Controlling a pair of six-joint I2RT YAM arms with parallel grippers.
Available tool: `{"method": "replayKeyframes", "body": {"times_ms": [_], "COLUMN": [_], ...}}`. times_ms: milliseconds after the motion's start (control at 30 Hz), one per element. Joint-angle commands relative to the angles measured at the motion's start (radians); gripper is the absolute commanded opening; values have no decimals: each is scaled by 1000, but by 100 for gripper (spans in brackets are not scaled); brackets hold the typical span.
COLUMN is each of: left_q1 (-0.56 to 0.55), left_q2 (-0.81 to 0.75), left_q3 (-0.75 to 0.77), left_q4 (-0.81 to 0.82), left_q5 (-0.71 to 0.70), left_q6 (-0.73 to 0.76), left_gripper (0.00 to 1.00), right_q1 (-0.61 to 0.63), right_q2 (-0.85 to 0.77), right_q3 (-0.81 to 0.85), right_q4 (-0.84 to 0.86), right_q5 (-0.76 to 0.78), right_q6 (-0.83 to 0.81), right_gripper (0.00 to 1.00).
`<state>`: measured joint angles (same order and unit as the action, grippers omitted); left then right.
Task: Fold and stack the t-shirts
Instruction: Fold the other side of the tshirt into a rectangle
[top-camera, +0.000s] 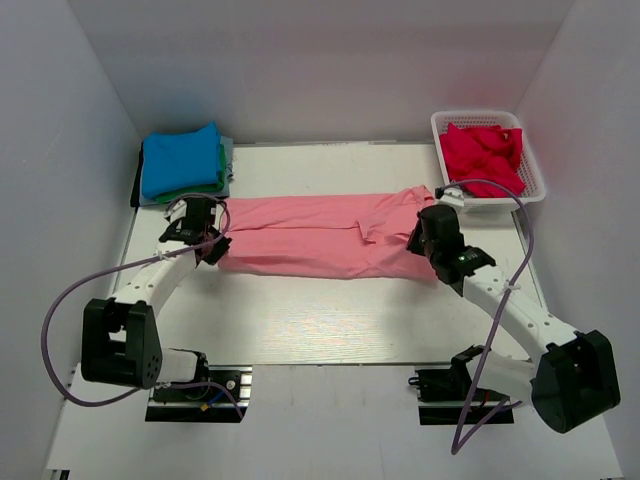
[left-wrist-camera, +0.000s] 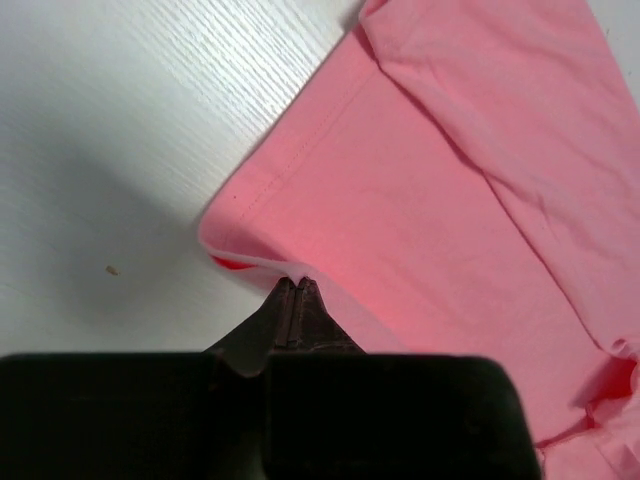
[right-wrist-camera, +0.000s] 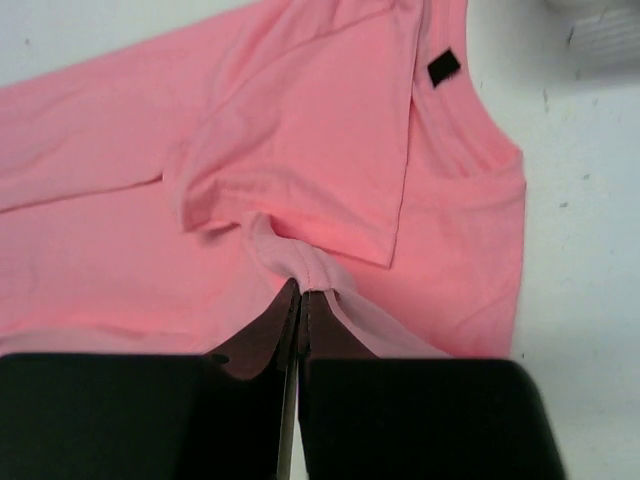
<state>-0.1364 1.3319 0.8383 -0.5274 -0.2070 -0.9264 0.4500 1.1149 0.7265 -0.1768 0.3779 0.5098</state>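
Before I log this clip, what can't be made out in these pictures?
- Top external: blue t-shirt covers its stack; only edges show beneath.
- Top external: red t-shirt lies crumpled in the basket; one garment or several, unclear.
- Right wrist: black label on the pink t-shirt, too small to read.
- Both wrists: shut jaws hide the pinched fabric.

Non-task clutter: table, basket, walls.
White wood-grain table (top-camera: 330, 325) boxed in by plain white wall panels (top-camera: 320, 60) on three sides. White plastic lattice basket (top-camera: 478, 115) parked at far right corner, upright, close to right panel. Thin dark strip (top-camera: 136, 185) at far left table edge, can't ID. Small tan speck (left-wrist-camera: 112, 269) on bare tabletop in left wrist view.
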Motion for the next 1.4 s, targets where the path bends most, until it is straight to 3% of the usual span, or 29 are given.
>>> {"method": "replayKeyframes", "body": {"times_ms": [0,633,967,1100,1133,1167,1200,1233,1267,1300,1367], "left_q1": [12,12,12,21,32,32,41,41,41,50,50], "left_q2": [9,-33,186,370,407,444,478,533,549,549,535], "left_q3": [57,67,200,327,358,395,463,497,524,553,553], "left_q4": [-17,-23,14,23,9,-35,-61,-94,-146,-160,-160], "left_q5": [-64,-117,-126,-169,-169,-169,-160,-151,-150,-150,-150], "left_q6": [-8,-17,-8,-17,-17,-17,-17,-17,-17,-17,-6], "left_gripper": [0,0,0,0,8,36,54,76,94,100,100], "right_q1": [-7,-27,-79,-105,-117,-126,-128,-129,-131,-134,-135], "right_q2": [31,22,223,374,397,445,501,525,577,621,661], "right_q3": [63,149,223,283,304,318,359,379,430,491,578], "right_q4": [92,152,244,270,283,271,261,251,205,139,88], "right_q5": [85,96,113,90,96,111,137,174,215,219,208], "right_q6": [-57,-198,-226,-237,-234,-231,-225,-202,-186,-176,-168], "right_gripper": [0,0,0,0,0,0,0,8,23,50,70]}}
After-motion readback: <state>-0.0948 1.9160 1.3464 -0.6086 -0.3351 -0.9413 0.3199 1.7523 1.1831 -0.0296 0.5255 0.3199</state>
